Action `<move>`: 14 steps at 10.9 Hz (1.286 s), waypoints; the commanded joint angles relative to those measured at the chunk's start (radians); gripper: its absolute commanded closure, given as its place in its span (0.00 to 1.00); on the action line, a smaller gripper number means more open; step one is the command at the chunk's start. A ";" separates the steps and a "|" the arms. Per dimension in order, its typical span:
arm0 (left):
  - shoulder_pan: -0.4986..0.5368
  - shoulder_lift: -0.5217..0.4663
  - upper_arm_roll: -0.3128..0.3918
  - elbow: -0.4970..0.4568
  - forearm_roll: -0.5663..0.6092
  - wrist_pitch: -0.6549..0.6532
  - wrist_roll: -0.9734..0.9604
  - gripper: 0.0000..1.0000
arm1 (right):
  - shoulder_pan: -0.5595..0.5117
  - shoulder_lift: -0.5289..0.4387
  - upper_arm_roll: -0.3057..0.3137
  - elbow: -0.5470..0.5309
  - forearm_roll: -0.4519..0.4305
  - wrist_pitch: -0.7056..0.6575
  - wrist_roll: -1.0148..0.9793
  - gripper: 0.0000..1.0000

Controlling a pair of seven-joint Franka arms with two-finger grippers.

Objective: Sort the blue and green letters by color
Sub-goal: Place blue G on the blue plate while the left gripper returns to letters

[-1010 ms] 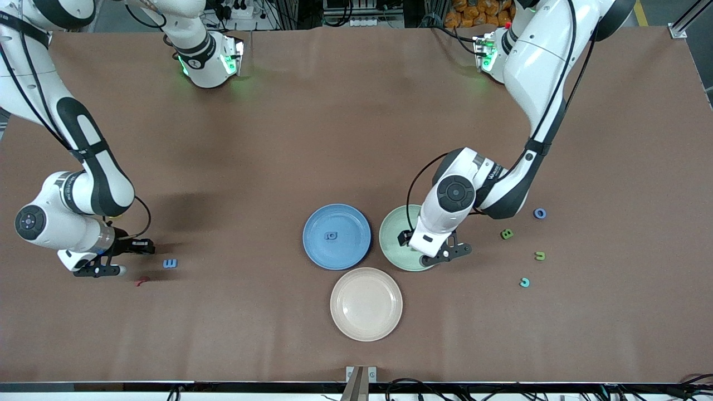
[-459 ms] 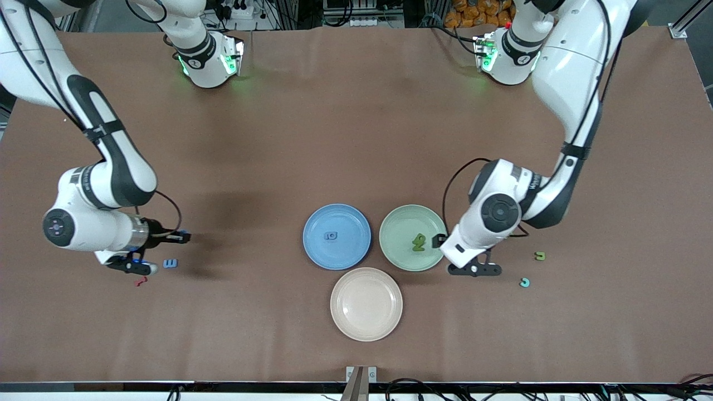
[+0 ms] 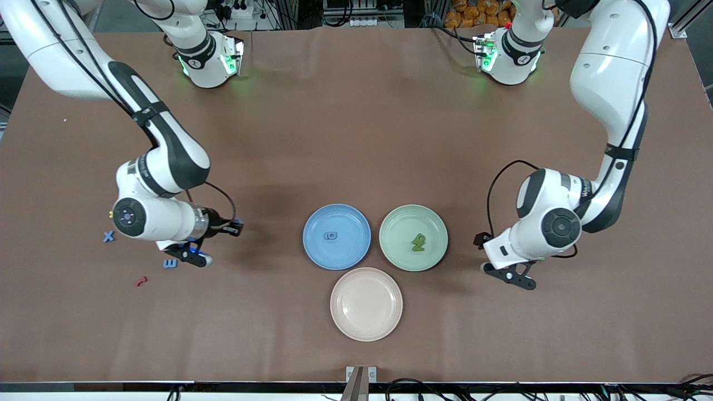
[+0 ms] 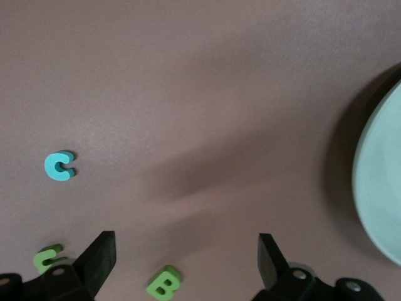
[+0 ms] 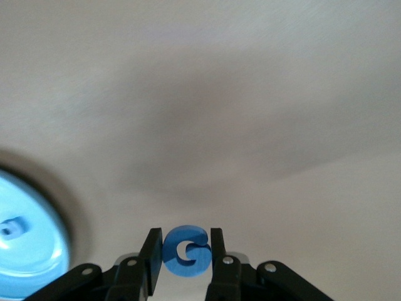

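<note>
Gripping a blue letter G [image 5: 186, 251] between its fingers, the right gripper [image 5: 186, 254] is hanging over bare table; the left gripper [image 4: 187, 263] is hanging wide open above a green B [image 4: 164, 283].

left claw [image 3: 504, 273] left the green plate [image 3: 431, 253]; right claw [image 3: 209, 245] carried its blue letter [image 5: 186, 251] plateward.

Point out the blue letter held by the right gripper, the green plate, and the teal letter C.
blue letter G [image 5: 186, 252], right wrist view, its face between the fingers.
green plate [image 3: 431, 225], front view, inner surface.
teal letter C [image 4: 59, 166], left wrist view, its curved body.
</note>
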 commanded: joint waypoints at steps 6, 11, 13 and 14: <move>0.182 -0.047 -0.091 -0.083 0.004 -0.005 0.243 0.00 | 0.263 0.067 -0.021 0.061 0.081 0.236 0.457 1.00; 0.187 -0.109 -0.093 -0.210 0.018 0.144 0.384 0.00 | 0.392 0.110 -0.102 0.102 0.088 0.347 0.549 0.49; 0.271 -0.160 -0.120 -0.393 0.018 0.406 0.470 0.00 | 0.394 0.107 -0.108 0.101 0.084 0.336 0.549 0.08; 0.282 -0.166 -0.126 -0.407 0.018 0.422 0.481 0.00 | 0.392 0.102 -0.108 0.098 0.079 0.333 0.548 0.02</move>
